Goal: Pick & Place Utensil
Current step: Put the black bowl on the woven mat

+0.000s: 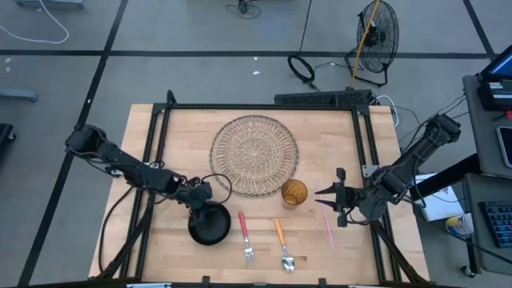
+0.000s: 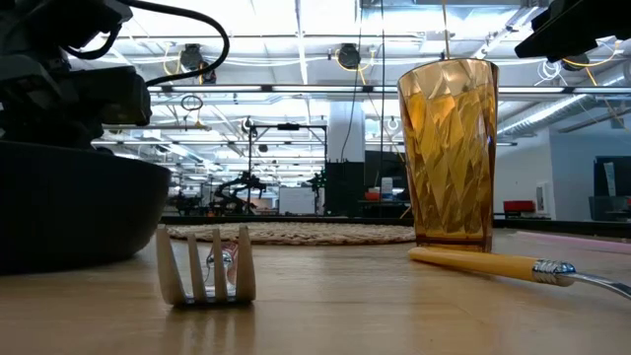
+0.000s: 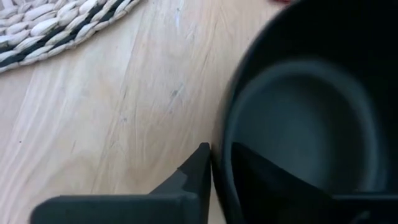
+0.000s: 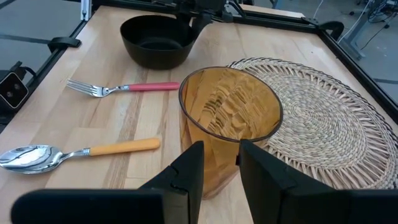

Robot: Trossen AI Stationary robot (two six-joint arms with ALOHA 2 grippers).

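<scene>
High view, left hand (image 1: 200,198) pinching bowl (image 1: 210,225) rim, right hand (image 1: 338,196) beside tumbler (image 1: 294,193)

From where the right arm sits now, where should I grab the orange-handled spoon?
Grip the orange-handled spoon mid-handle, coming straight down with fingers across it. It lies flat on the table, handle toward the amber glass, so the slim straight handle likely suits better than the bowl. The fork beside it leaves room.

Wooden table (image 1: 176,136); mat (image 1: 254,154), bowl (image 1: 210,225), tumbler (image 1: 294,193), fork (image 1: 246,238), spoon (image 1: 283,245).
</scene>
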